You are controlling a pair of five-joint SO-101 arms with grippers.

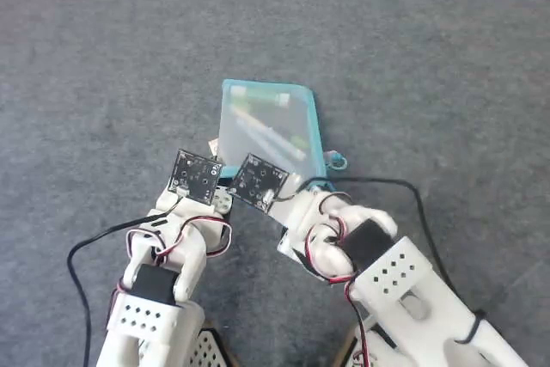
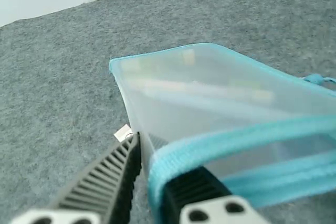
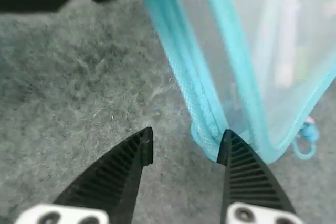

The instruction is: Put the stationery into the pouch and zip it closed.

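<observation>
A translucent pouch (image 1: 271, 131) with teal trim has its near edge held up off the grey mat, and pens and other stationery (image 1: 262, 126) show through its side. My left gripper (image 2: 152, 166) is shut on the pouch's near teal zip edge (image 2: 220, 145) at one corner. My right gripper (image 3: 186, 142) stands open low over the mat, with the other near corner of the pouch (image 3: 207, 135) between its fingertips, close to one finger (image 3: 236, 156). A teal pull loop (image 1: 337, 161) sticks out at the pouch's right side.
Grey felt mat (image 1: 103, 83) covers the table on all sides. A small white piece (image 2: 122, 134) lies by the left gripper's fingertip. Both arms (image 1: 378, 264) crowd the near side of the pouch, with a black cable (image 1: 404, 185) looping right.
</observation>
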